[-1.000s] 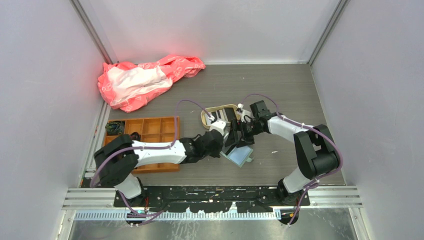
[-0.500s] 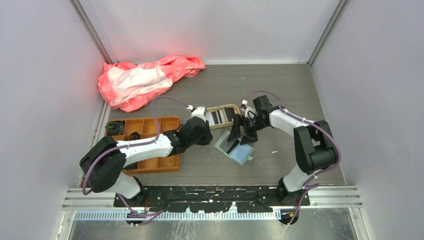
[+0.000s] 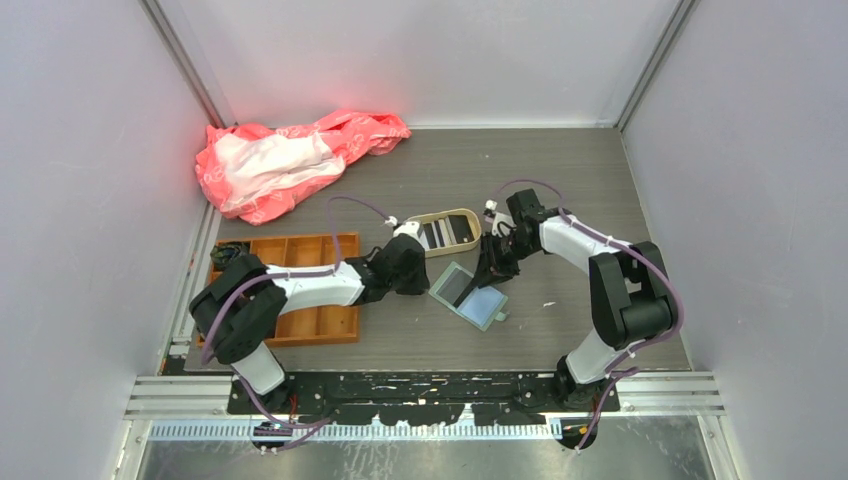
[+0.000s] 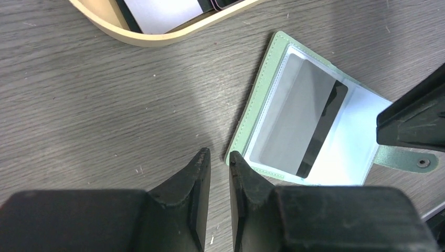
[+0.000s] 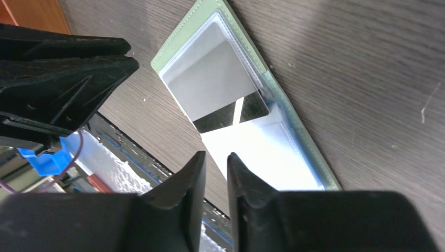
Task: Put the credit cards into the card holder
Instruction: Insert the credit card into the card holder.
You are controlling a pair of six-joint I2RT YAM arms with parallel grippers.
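Task partly done. The holder (image 3: 486, 306) lies open and flat on the table (image 3: 560, 190), just in front of the beige tray (image 3: 474, 222), between the two arms. One card (image 4: 302, 121), pale grey with a dark stripe at its end, sits in the holder's left clear pocket. It looks mostly in, though how deep it is seated cannot be told. The right pocket shows pale blue and looks empty.

More cards (image 3: 442, 233), black and white, lie in the beige tray, so the job is not finished. The exact count is too small to tell; at least two or three.

The left gripper (image 4: 217, 155) is low over the table, just beside the holder's near left corner. Its jaws are a narrow gap apart with nothing between them.

The right gripper (image 5: 215, 156) hangs over the holder near the right pocket. Its jaws are likewise a thin gap apart and hold no card. Whether either gripper touches the holder cannot be told.

Judgement: one card is placed, neither gripper carries a card now, and the next step is likely a fetch from the tray. What is left is picking each tray card and sliding it into a free pocket, probably with one arm steadying the holder.
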